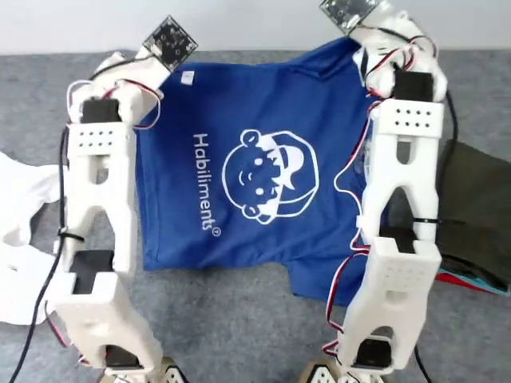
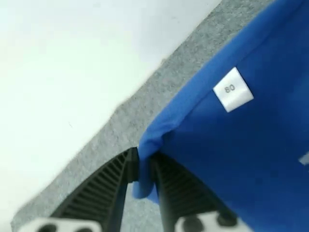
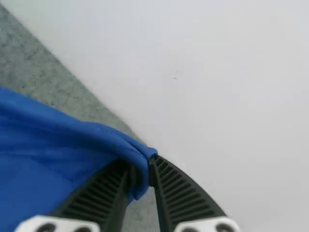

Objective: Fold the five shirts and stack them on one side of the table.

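A blue shirt (image 1: 247, 183) with a white cartoon print lies spread on the grey table (image 1: 239, 335) between my two arms. My left gripper (image 2: 142, 180) is shut on the shirt's (image 2: 241, 145) far edge, close to the white size tag (image 2: 232, 90). My right gripper (image 3: 142, 178) is shut on a bunched corner of the same shirt (image 3: 48, 159) at the far right. In the high view the left arm (image 1: 100, 183) stands along the shirt's left side. The right arm (image 1: 403, 183) lies over its right side.
A crumpled white shirt (image 1: 20, 231) lies at the table's left edge. A dark folded garment (image 1: 475, 207) rests at the right edge on red and teal cloth (image 1: 471, 281). A white strip (image 1: 239, 24) borders the table's far edge.
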